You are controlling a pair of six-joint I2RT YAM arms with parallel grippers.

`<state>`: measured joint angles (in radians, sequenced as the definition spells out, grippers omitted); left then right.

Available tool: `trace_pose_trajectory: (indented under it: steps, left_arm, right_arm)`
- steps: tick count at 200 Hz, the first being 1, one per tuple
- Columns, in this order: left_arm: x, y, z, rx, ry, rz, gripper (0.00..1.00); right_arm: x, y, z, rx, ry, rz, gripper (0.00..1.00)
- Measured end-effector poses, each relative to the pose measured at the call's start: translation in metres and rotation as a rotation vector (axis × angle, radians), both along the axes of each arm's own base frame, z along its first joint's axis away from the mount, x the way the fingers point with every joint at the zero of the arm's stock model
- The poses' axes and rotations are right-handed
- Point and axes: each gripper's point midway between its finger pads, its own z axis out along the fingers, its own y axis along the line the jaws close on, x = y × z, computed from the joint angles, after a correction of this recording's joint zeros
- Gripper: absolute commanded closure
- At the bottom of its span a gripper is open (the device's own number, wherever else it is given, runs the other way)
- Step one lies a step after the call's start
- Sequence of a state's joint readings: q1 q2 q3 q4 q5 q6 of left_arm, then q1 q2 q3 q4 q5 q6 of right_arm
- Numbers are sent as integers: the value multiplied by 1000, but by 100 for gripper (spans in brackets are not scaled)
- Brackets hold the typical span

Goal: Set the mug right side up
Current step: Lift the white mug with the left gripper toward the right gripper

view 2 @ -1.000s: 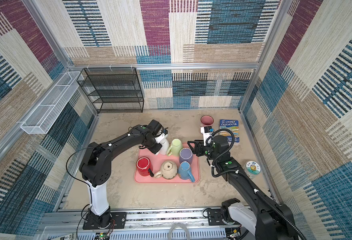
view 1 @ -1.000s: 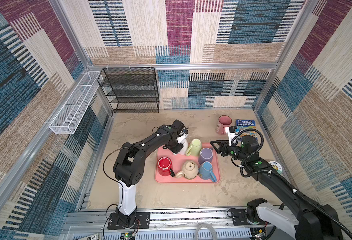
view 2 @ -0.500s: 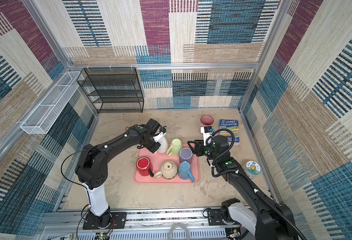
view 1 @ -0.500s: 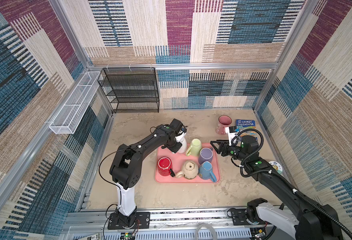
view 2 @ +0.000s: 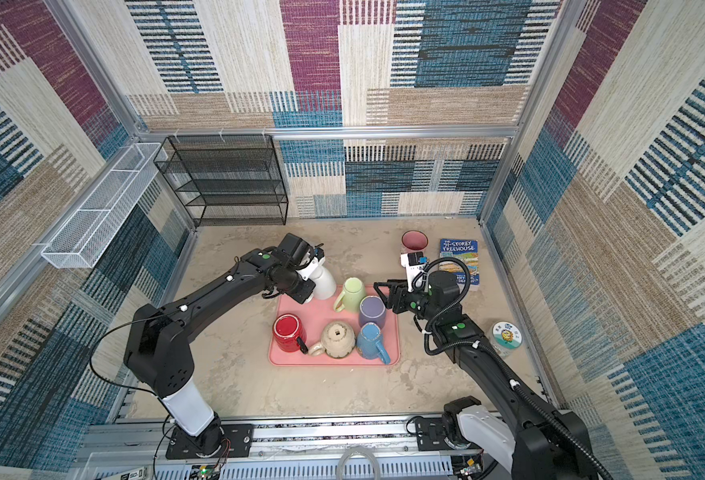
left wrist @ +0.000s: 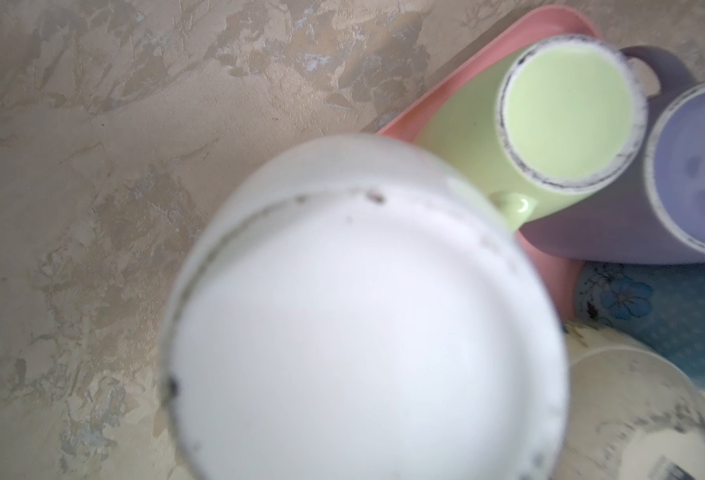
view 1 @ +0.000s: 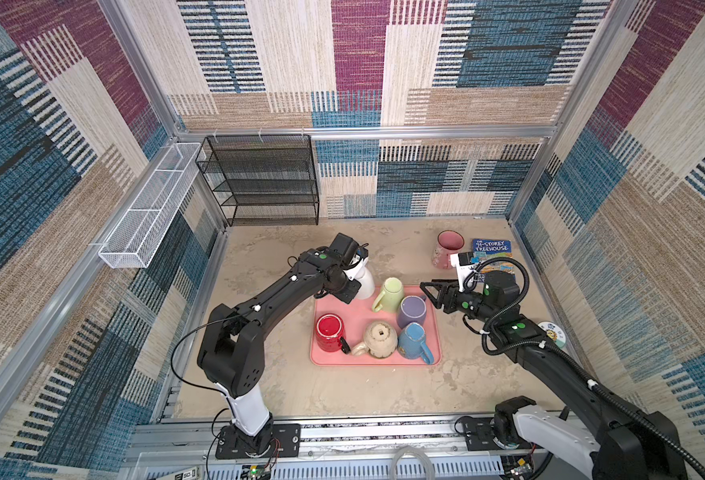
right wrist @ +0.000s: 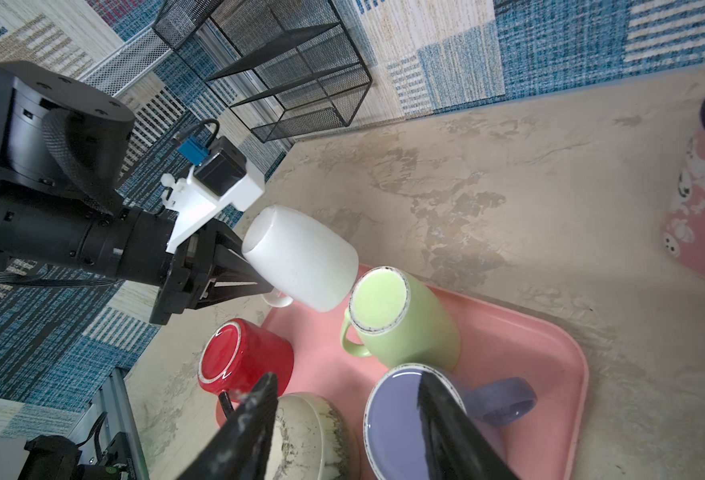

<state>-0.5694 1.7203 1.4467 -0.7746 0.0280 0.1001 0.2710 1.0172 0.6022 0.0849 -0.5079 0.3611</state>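
Left jaws grip the white mug (right wrist: 301, 257) by its handle above the pink tray (right wrist: 529, 340); roll it slowly, clear of the green mug (right wrist: 409, 328). Right jaws half-open, empty.

— Where are the top cameras sitting?
— High up, side by side, both looking down at the whole table (view 1: 342, 390).
— And the wrist ones?
— Left is peering very close at the white mug (left wrist: 363, 332). Right is looking from farther back. Both are seeing the pink tray (right wrist: 529, 353).
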Motion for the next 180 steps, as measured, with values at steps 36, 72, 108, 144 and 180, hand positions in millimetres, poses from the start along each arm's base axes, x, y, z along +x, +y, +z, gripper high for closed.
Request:
trace_pose_trajectory:
  steps: [36, 72, 108, 144, 180]
  left_arm:
    - [-16, 2, 28, -111, -25, 18, 100]
    - [-33, 3, 49, -257, -35, 36, 100]
    - [-46, -2, 69, -436, -27, 47, 100]
    - [-55, -8, 96, -614, -30, 50, 100]
    - [-62, -15, 119, -775, -28, 27, 100]
  right_arm:
    - [-9, 8, 7, 19, -20, 51, 37]
    - [-25, 16, 10, 51, -42, 125, 32]
    - [-42, 26, 17, 125, -63, 212, 30]
    - [-54, 36, 21, 215, -49, 288, 29]
    - [-62, 46, 24, 298, -24, 354, 28]
